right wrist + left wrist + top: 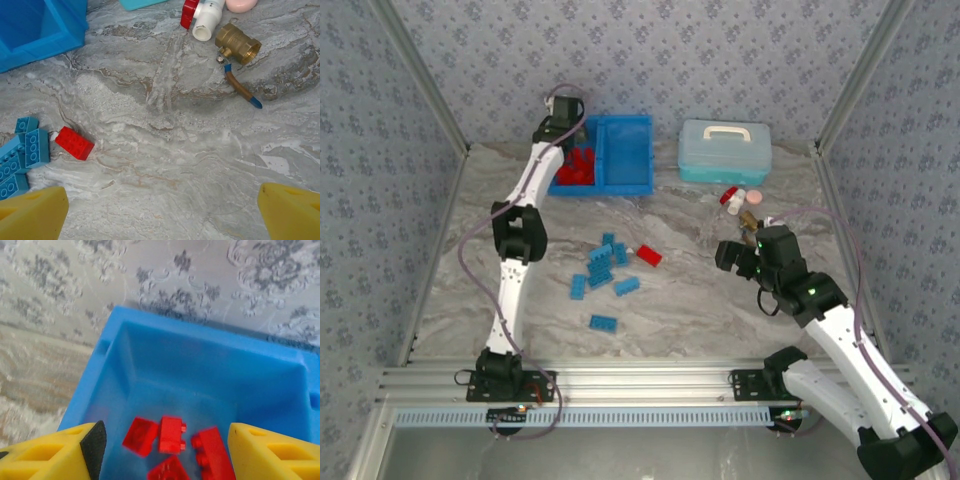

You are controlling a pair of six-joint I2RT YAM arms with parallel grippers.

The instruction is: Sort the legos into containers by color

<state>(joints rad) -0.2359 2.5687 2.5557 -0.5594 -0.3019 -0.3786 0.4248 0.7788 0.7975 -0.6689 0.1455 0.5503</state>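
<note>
In the top external view the blue bin [626,186] sits at 12 o'clock on the table [720,310], its long axis running 9 to 3. A divider splits it into two containers. The left compartment [556,186] holds a heap of red legos [578,168], too bunched to count, and the left gripper [566,145] hangs over them. Mid-table lie about seven blue legos [603,264] and one loose red lego [648,256], its long axis 10 to 4. The right gripper [735,255] is at its 3 o'clock, apart. In the left wrist view that gripper is released and empty, with four red legos at mixed angles below. In the right wrist view the gripper is spread wide and empty. The loose red lego lies at 9 o'clock, just beside the blue ones.
</note>
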